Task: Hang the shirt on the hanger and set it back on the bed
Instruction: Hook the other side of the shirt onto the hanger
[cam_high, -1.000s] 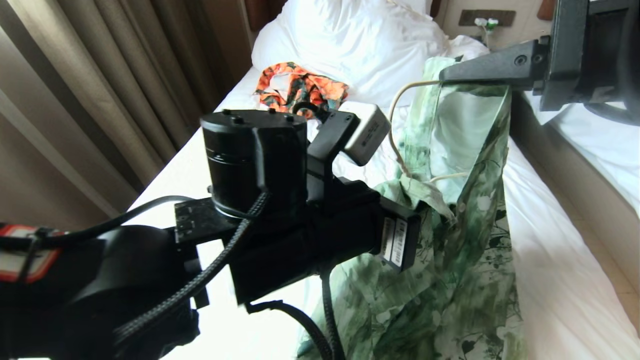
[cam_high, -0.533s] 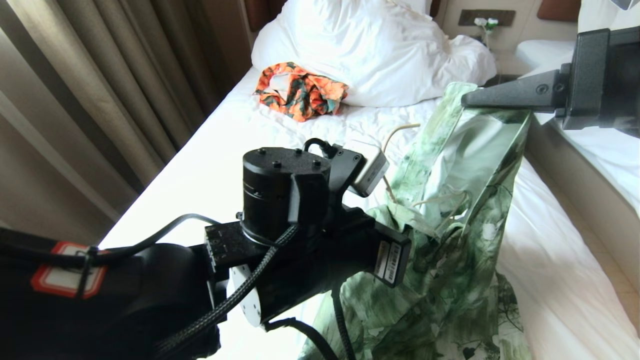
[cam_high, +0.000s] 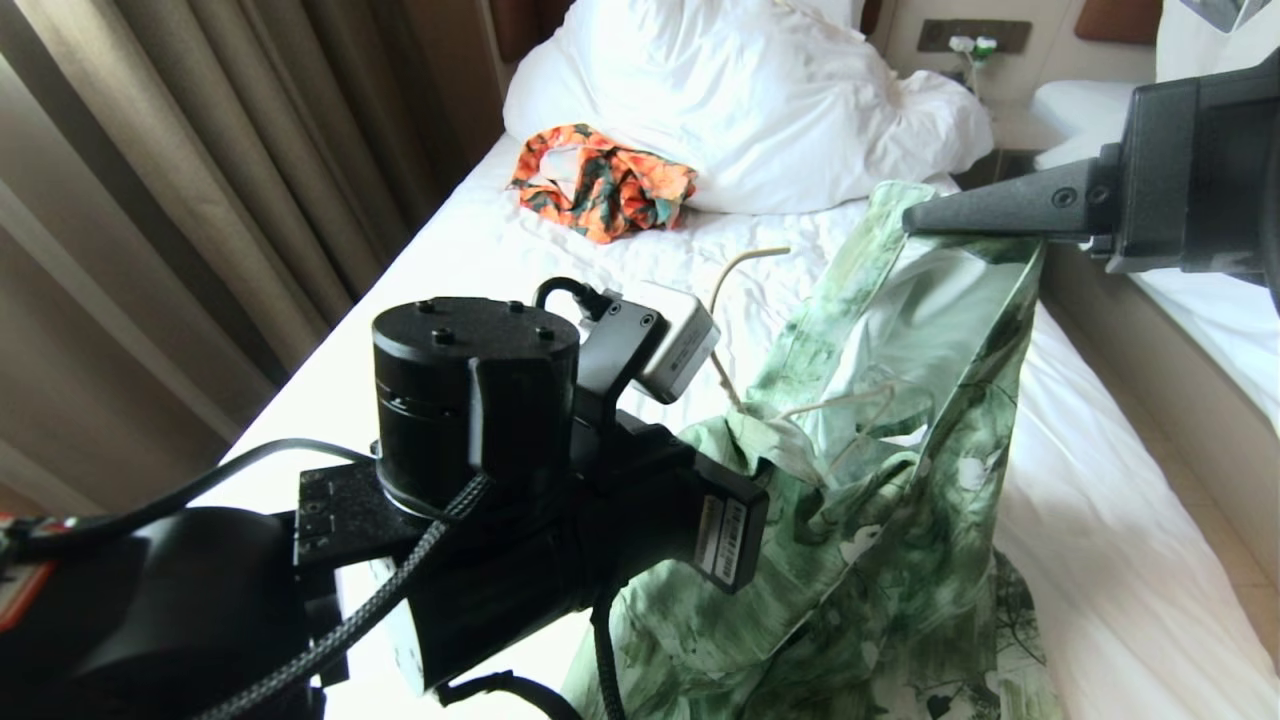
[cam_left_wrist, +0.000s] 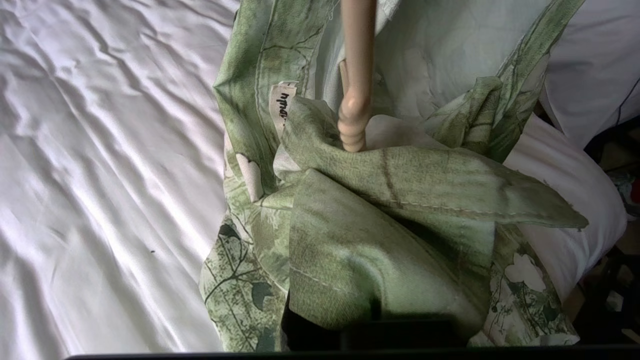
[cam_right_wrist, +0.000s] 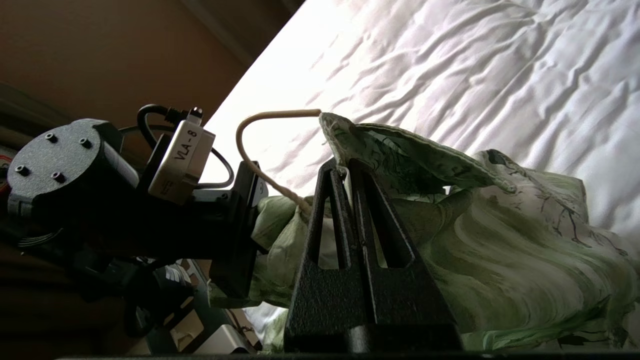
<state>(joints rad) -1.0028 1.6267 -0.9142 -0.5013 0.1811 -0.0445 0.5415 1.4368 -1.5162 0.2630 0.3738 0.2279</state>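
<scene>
The green-and-white shirt (cam_high: 900, 520) hangs bunched above the bed (cam_high: 450, 300) between both grippers. My right gripper (cam_high: 915, 215) is shut on its upper edge, holding that edge high; the pinch shows in the right wrist view (cam_right_wrist: 340, 167). My left gripper (cam_left_wrist: 390, 330) sits lower, its fingers buried under the collar fabric (cam_left_wrist: 380, 240), which is gathered at it. The cream hanger (cam_high: 740, 265) sticks its hook out above the collar. Its neck (cam_left_wrist: 356, 75) rises out of the fabric just ahead of the left gripper, and its wire runs on inside the shirt (cam_high: 845, 400).
A crumpled orange-and-green garment (cam_high: 605, 180) lies near the white duvet and pillow (cam_high: 740, 90) at the bed's head. Beige curtains (cam_high: 200, 150) hang along the left side. A second white bed (cam_high: 1200, 290) stands to the right across a narrow gap.
Both grippers have come down with the shirt. The left arm sank and drew back to the left, taking the hanger's hook lower. The right gripper dropped a little.
</scene>
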